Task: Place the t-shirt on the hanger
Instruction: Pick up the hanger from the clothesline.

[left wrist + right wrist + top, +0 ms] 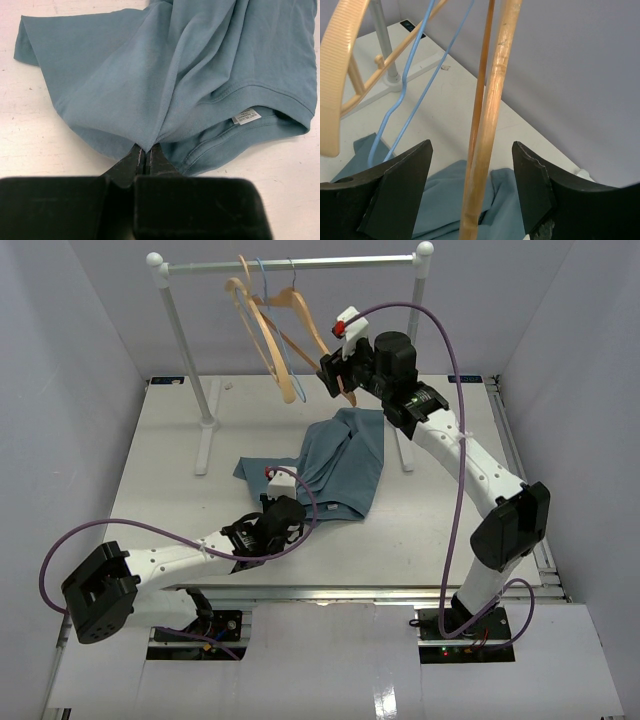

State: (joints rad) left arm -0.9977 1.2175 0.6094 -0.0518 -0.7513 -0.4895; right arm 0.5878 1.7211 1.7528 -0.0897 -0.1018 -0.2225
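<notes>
The teal-blue t-shirt [345, 455] lies crumpled on the white table, its collar and label towards the front. My left gripper [297, 508] is shut on a fold of the t-shirt's cloth near the collar; the left wrist view shows the gripper [146, 151] pinching the t-shirt [175, 75]. The light wooden hanger [300, 315] with a grey metal hook hangs on the rail. My right gripper [336, 377] is open around its lower end; in the right wrist view the gripper [471, 144] has the hanger's bar [492, 115] between the jaws, untouched, above the t-shirt [440, 200].
A white garment rack [290, 265] stands at the back, its posts [185, 340] on feet on the table. A tan ribbed hanger [262, 340] and a thin blue wire hanger [268, 310] hang beside the wooden one; both show in the right wrist view [335, 75] [410, 100].
</notes>
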